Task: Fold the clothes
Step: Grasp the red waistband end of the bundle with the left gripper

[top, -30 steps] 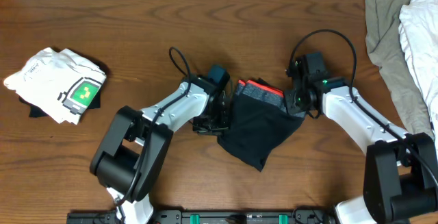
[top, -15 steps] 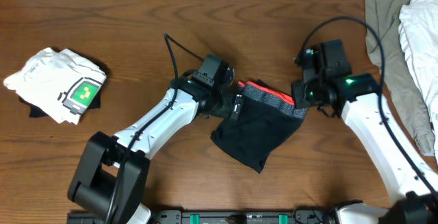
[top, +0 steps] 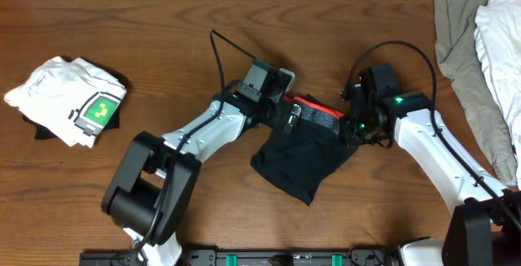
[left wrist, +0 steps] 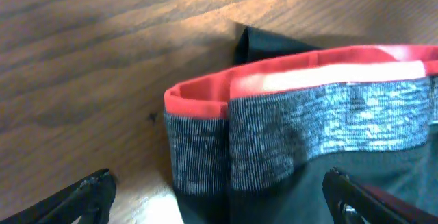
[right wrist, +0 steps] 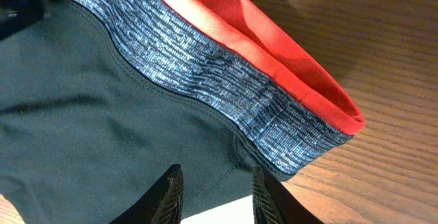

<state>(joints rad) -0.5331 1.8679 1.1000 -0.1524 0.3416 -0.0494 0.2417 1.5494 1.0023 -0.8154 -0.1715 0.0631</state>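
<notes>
The clothes are a pair of dark trousers (top: 303, 159) lying folded in a bundle at the table's middle, with the grey waistband (top: 319, 115) and its red edge along the far side. My left gripper (top: 286, 121) hovers at the waistband's left end (left wrist: 205, 148). In its wrist view the left gripper (left wrist: 219, 202) is wide open, its fingers either side of that corner and gripping nothing. My right gripper (top: 352, 129) is low at the waistband's right end (right wrist: 301, 138). There the right gripper (right wrist: 215, 183) stands part open over the dark cloth's edge, and no cloth is pinched.
A folded white shirt with a green square print (top: 77, 99) lies at the far left on something black (top: 45, 132). A heap of grey-beige and white garments (top: 480, 46) fills the right edge. Both arms' cables arch over their own wrists.
My left gripper has opened wide, let go of the trousers and shifted up to the waistband's left corner. My right arm rose, then came back down to the waistband's right end.
</notes>
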